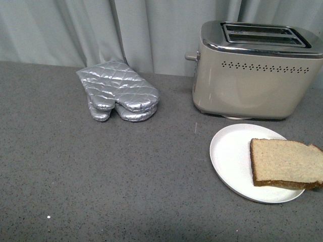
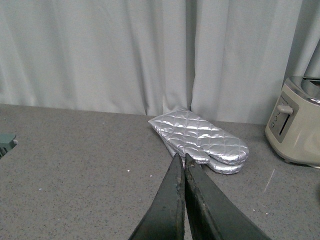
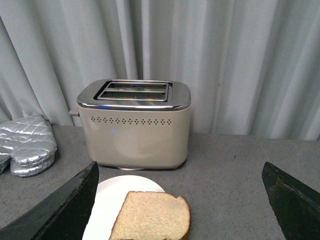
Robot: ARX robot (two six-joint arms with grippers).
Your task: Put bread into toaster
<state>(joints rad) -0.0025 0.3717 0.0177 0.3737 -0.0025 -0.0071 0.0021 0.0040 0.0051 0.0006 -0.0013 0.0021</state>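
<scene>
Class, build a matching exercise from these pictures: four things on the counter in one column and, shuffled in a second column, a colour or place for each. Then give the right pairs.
Column A
1. bread
2. toaster
3. mitts
4. plate

Column B
a. silver and quilted
b. white and round
c. lying on the plate
d. beige with a chrome top

Pairs: 1-c, 2-d, 3-a, 4-b

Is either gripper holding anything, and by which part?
Nothing. The left gripper is shut empty; the right gripper is open; the light-brown bread slice lies untouched.
</scene>
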